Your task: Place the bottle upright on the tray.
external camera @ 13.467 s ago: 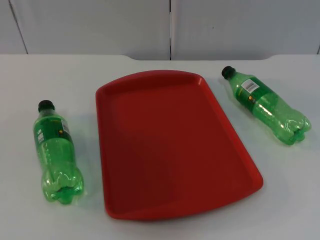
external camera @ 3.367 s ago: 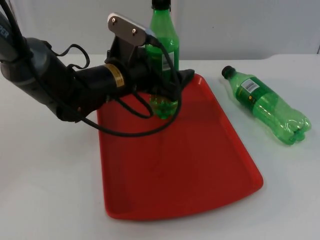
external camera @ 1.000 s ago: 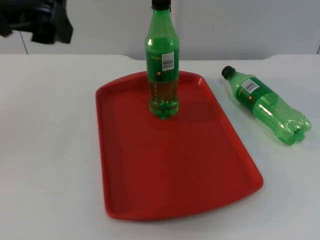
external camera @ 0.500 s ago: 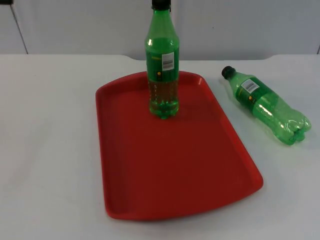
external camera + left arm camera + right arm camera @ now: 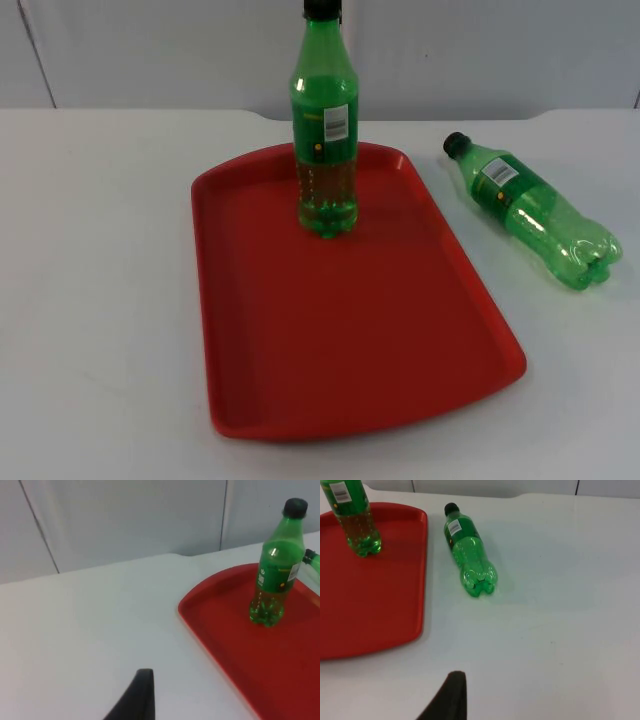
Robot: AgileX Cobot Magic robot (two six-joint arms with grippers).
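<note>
My right hand [image 5: 451, 692], grip state unreadable, is nearer the lying bottle [image 5: 535, 212] at right, long axis diagonal, cap toward tray [image 5: 250, 300].

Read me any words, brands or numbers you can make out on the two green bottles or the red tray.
Upright green plastic bottle on the red plastic tray: label with barcode, print too small to read.
Green plastic bottle lying on the white table: label likewise unreadable.
Tray: no text.
</note>
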